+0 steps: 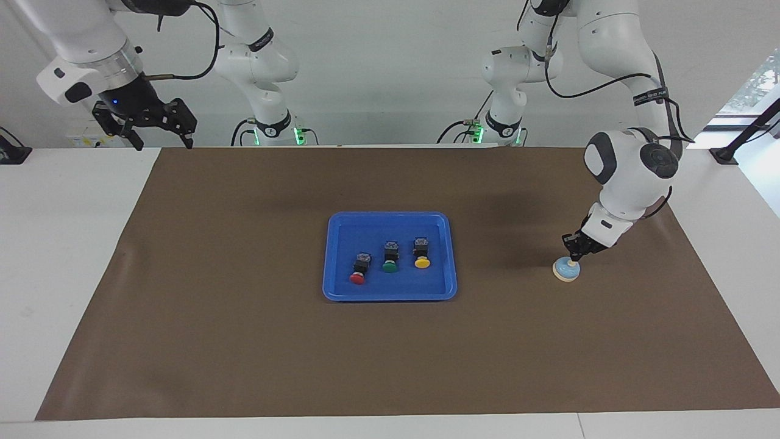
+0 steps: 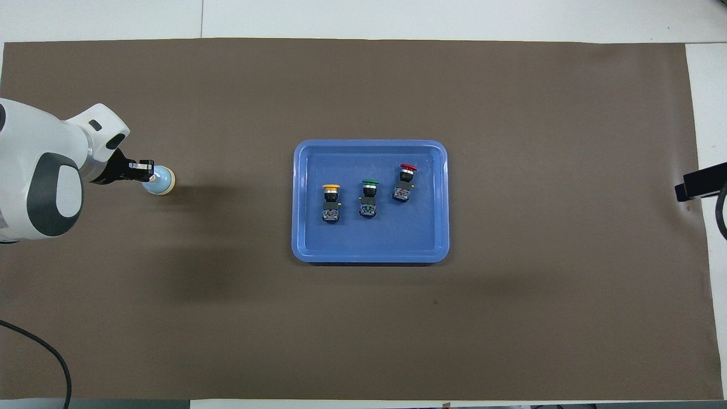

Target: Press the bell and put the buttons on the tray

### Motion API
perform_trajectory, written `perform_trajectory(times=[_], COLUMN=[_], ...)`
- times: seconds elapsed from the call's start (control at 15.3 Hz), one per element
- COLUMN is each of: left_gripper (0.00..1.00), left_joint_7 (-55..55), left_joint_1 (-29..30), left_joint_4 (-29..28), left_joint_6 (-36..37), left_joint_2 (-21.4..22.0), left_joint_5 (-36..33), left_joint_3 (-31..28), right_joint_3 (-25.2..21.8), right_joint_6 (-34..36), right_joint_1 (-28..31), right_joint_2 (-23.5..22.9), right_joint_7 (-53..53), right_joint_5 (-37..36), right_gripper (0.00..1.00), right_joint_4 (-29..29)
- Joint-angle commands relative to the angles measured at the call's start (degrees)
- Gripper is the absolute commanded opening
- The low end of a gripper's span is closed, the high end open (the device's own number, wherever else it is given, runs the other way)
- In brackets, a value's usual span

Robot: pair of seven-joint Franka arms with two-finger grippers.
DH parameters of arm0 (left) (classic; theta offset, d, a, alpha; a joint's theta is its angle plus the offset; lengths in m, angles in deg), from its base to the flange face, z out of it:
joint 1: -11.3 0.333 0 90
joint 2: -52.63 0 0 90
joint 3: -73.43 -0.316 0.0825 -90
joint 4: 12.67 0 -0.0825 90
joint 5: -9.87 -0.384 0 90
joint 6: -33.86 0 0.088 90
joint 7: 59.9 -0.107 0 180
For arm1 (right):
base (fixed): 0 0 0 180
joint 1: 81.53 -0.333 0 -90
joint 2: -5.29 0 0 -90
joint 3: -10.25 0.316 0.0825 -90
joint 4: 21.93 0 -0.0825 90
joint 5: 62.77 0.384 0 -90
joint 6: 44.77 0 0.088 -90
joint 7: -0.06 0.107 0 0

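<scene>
The blue tray (image 1: 341,286) (image 2: 306,244) lies at the middle of the brown mat. In it lie three buttons in a row: red (image 1: 359,269) (image 2: 404,183), green (image 1: 390,256) (image 2: 369,197) and yellow (image 1: 421,253) (image 2: 330,201). The light blue bell (image 1: 566,271) (image 2: 161,181) stands toward the left arm's end of the table. My left gripper (image 1: 573,258) (image 2: 149,170) is shut, with its tips down on the bell's knob. My right gripper (image 1: 159,144) is open and empty, raised near the middle of the mat's right end; the right arm waits.
The brown mat (image 1: 244,341) (image 2: 511,318) covers most of the white table. Black clamps stand at both ends of the table (image 1: 12,152) (image 1: 731,152). The left arm's elbow (image 2: 40,182) hangs over the mat's edge.
</scene>
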Motion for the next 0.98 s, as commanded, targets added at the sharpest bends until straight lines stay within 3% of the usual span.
perform_trajectory(times=[0.0, 0.39, 0.65, 0.85, 0.92], left_gripper=[0.00, 0.00, 0.00, 0.00, 0.36], left_joint_7=[0.8, 0.7, 0.8, 0.8, 0.8], left_joint_1=[0.1, 0.1, 0.3, 1.5, 1.5], left_joint_4=[-2.7, -1.2, 6.7, 8.0, 7.8], left_joint_6=[-4.8, -4.6, 9.5, 17.0, 19.1], left_joint_2=[-0.8, -2.1, 0.7, 7.2, 9.8], left_joint_5=[-0.7, -0.7, -0.7, -0.7, -0.7], left_joint_3=[-0.1, -0.3, -0.7, -0.7, -0.7], right_joint_3=[0.6, 0.6, 0.6, 0.5, 0.6], right_joint_6=[0.4, 0.4, 0.4, 0.4, 0.4], right_joint_1=[0.9, 0.9, 0.9, 0.9, 0.9], right_joint_2=[1.0, 1.0, 1.0, 1.0, 1.0], right_joint_7=[-0.7, -0.7, -0.7, -0.7, -0.7], right_joint_5=[1.0, 1.0, 1.0, 1.0, 1.0], right_gripper=[1.00, 1.00, 1.00, 1.00, 1.00], right_joint_4=[1.0, 1.0, 1.0, 1.0, 1.0])
